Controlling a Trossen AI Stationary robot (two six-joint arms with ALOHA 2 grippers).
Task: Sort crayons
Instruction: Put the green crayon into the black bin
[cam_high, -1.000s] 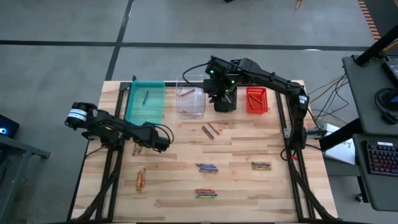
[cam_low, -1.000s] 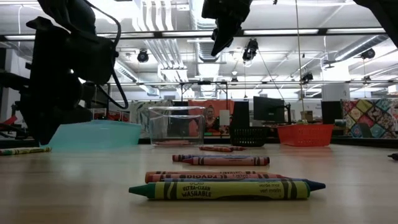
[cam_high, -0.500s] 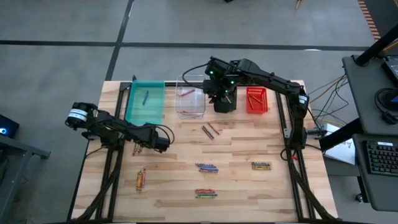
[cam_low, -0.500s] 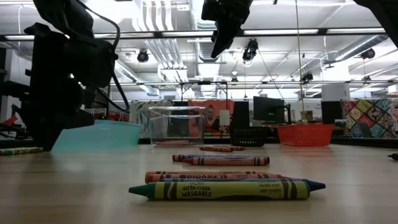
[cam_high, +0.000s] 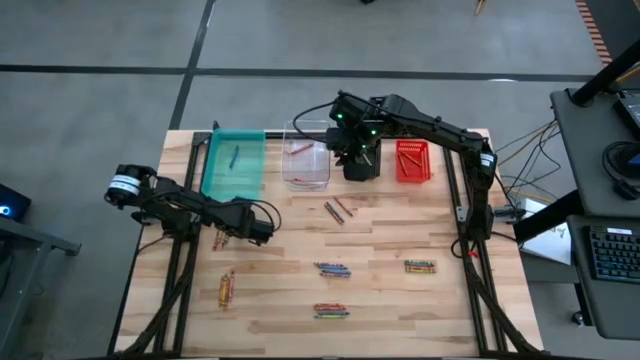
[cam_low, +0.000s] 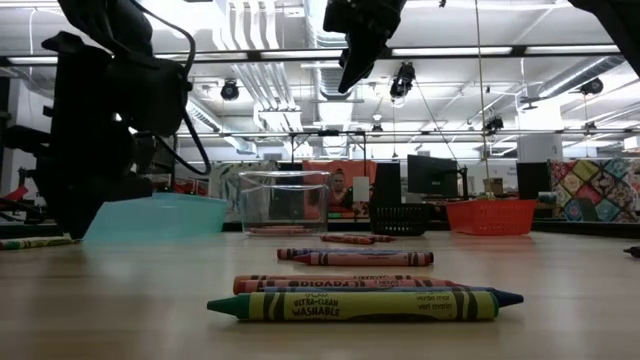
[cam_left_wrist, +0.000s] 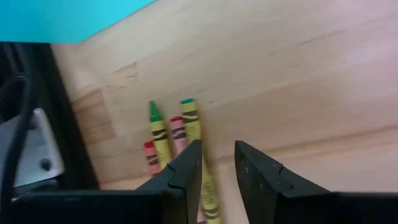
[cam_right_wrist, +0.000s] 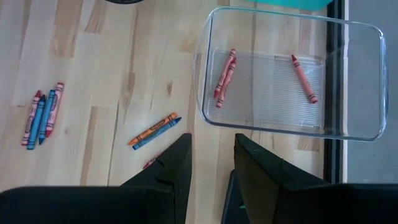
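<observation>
Crayons lie in small clusters (cam_high: 333, 269) across the desk (cam_high: 400, 310); a few rest in the clear bin (cam_right_wrist: 348, 74) at 12 o'clock; left jaws (cam_left_wrist: 217, 163), narrowly parted and empty, hang over a cluster (cam_left_wrist: 176, 134) at 9 o'clock; right jaws (cam_right_wrist: 212, 152), apart and empty, hover beside the clear bin.

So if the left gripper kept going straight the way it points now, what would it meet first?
Probably the bare wooden table beside the small crayon cluster; the left gripper stands open, and depth is unclear.

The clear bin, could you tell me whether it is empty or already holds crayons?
Not empty: the clear bin holds three red crayons, two side by side and one apart.
</observation>
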